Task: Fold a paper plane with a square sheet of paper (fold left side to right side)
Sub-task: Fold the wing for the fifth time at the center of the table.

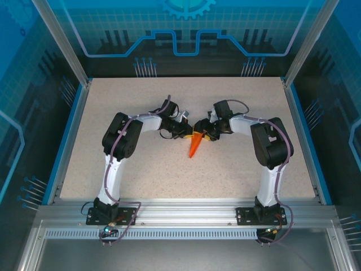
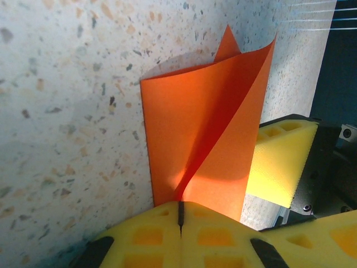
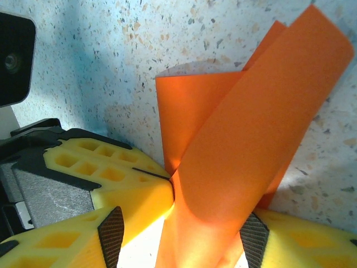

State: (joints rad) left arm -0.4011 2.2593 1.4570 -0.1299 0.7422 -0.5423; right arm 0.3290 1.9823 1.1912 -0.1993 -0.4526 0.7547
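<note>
The orange sheet of paper (image 1: 195, 145) lies mid-table, folded to a narrow shape whose point faces the near edge. My left gripper (image 1: 188, 131) meets it from the left. In the left wrist view this gripper (image 2: 180, 211) is shut, its yellow pads pinching the paper (image 2: 189, 128) at its near edge, while one flap curls upward. My right gripper (image 1: 207, 135) comes in from the right. In the right wrist view it (image 3: 178, 237) stands open, with the raised orange flap (image 3: 251, 139) passing loosely between its fingers (image 3: 301, 240).
The speckled tabletop (image 1: 141, 175) is bordered by blue rails and an aluminium frame (image 1: 186, 212) at the near edge. Both arm bases sit on that frame. The left gripper's shut pads (image 3: 117, 178) show beside the right fingers.
</note>
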